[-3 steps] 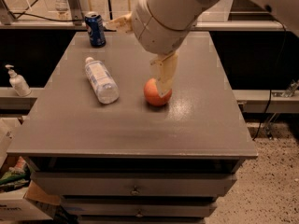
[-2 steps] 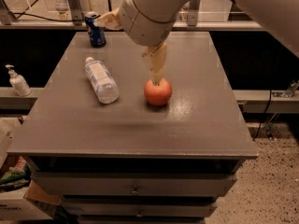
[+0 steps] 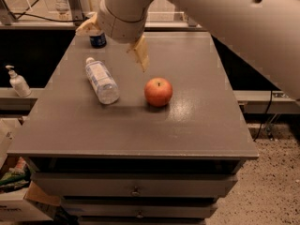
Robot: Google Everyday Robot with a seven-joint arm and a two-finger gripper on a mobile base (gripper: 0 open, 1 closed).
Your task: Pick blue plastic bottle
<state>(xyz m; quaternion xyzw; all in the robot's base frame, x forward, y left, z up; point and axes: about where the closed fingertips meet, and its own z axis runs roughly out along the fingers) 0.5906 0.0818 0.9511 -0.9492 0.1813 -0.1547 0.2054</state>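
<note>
The blue plastic bottle (image 3: 101, 81) lies on its side on the left half of the grey table (image 3: 197, 121), white cap toward the back. It is clear with a pale blue-and-white label. My gripper (image 3: 112, 48) hangs above the table's back middle, just right of and behind the bottle and not touching it. It is open and empty. One beige finger (image 3: 141, 56) points down between the bottle and the apple, and the other (image 3: 86, 25) sticks out at the back left.
A red apple (image 3: 158, 92) sits at the table's middle, right of the bottle. A dark blue soda can (image 3: 98, 40) stands at the back left, partly hidden by the gripper. A white pump dispenser (image 3: 18, 82) stands on a lower shelf at left. My arm fills the upper right.
My gripper has moved left, from over the apple to a spot beside the bottle's back end. The bottle and the apple have not moved.
</note>
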